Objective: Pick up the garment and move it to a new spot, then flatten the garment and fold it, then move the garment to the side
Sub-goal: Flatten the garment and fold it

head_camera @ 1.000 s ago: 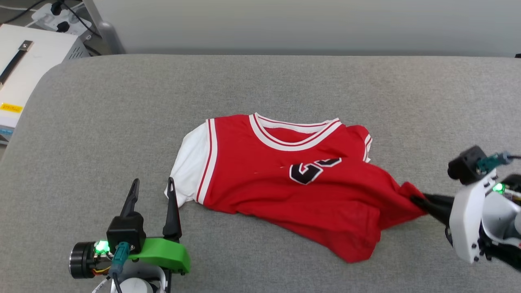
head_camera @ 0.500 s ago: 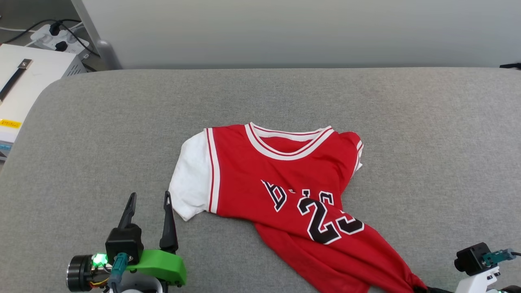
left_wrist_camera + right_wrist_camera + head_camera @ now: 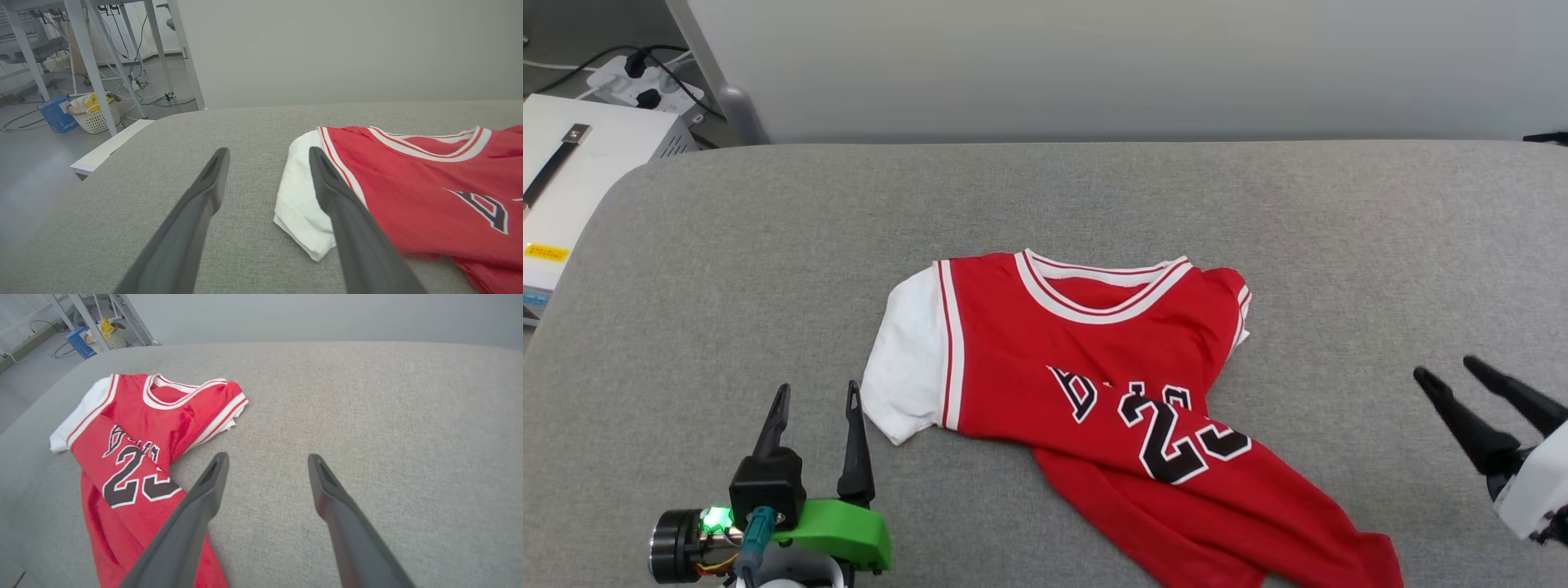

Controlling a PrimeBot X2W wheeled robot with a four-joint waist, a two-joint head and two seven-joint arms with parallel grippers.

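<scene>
Grey table (image 3: 768, 245): a soft grey cloth top is seen, with a round far-left corner.
Pale wall (image 3: 1094, 65): it is seen behind the far edge of the table.
Red garment (image 3: 1029, 359): it is laid front up near the middle of the table. The striped collar is turned to the far side. Black letters and the number 23 are shown. One white sleeve is spread out on the robot's left. The other sleeve is tucked in on the right, so only its striped edge is seen. The bottom part is bunched into a long strip that is stretched to the near right.
White box (image 3: 580, 155): it is placed off the table, past the left edge.
Right gripper (image 3: 1446, 367): its two dark fingers are spread apart and nothing is held. It is kept over bare table, to the right of the garment and apart from it.
Left gripper (image 3: 818, 386): its fingers are spread apart too, and nothing is held. It is found at the near left, just beside the white sleeve. The sleeve is not touched.
Power strip (image 3: 629, 86): it is seen behind the white box, with black plugs stuck in.
</scene>
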